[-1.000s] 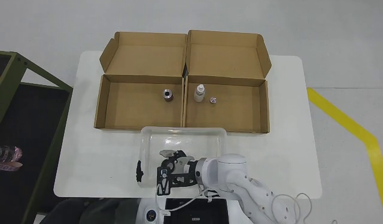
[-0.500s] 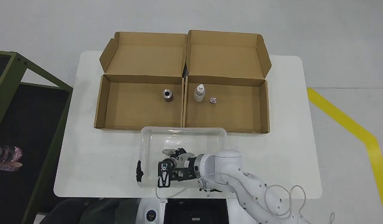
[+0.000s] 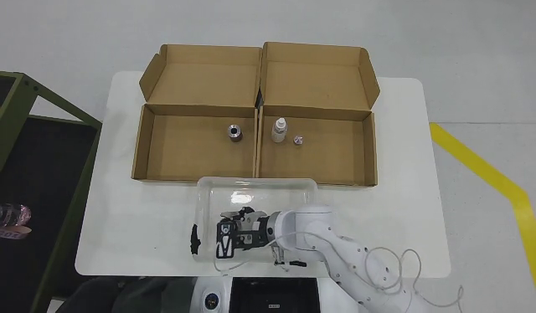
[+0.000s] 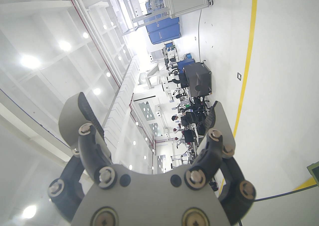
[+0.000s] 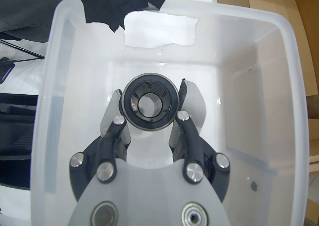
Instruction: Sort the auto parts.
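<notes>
No legible text or numbers

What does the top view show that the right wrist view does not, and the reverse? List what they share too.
Top view, not wrist: a metal part in the left cardboard box, a white bottle and a small part in the right box. Wrist view, not top: the hollow centre of the black bearing. Shared: the clear bin, black tape, the right pincer shut on the bearing.
</notes>
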Robot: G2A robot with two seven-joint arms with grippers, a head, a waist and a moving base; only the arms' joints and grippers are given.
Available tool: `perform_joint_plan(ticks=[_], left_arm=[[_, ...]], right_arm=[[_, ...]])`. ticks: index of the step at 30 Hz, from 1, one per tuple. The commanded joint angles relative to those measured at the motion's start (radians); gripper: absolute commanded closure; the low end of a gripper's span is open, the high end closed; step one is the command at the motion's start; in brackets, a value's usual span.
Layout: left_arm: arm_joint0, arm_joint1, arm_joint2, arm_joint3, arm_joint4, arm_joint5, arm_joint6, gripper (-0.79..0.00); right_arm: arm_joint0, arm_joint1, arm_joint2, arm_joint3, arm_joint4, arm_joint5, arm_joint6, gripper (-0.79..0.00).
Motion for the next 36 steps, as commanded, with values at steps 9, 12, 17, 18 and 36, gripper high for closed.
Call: perform_joint_plan(ticks=[9,12,17,18,36], left_arm=[[0.0,0.0,0.0,0.0,0.0,0.0,0.0,-0.785],[0.0,0.0,0.0,0.0,0.0,0.0,0.0,-0.785],[0.0,0.0,0.0,0.0,0.0,0.0,0.0,-0.785],[0.0,0.0,0.0,0.0,0.0,0.0,0.0,-0.785],[0.0,0.0,0.0,0.0,0.0,0.0,0.0,-0.785]], right_arm=[[0.032,-0.001,0.018,-0.04,0.074,0.0,-0.008,0.0],[0.028,0.003,0.039,-0.063,0.105,-0.005,-0.016,0.0],[0.024,0.01,0.064,-0.098,0.134,-0.006,-0.015,0.0],[0.026,0.01,0.067,-0.101,0.141,-0.003,-0.016,0.0],[0.099,0.004,0.106,-0.093,0.314,0.069,-0.042,0.0]])
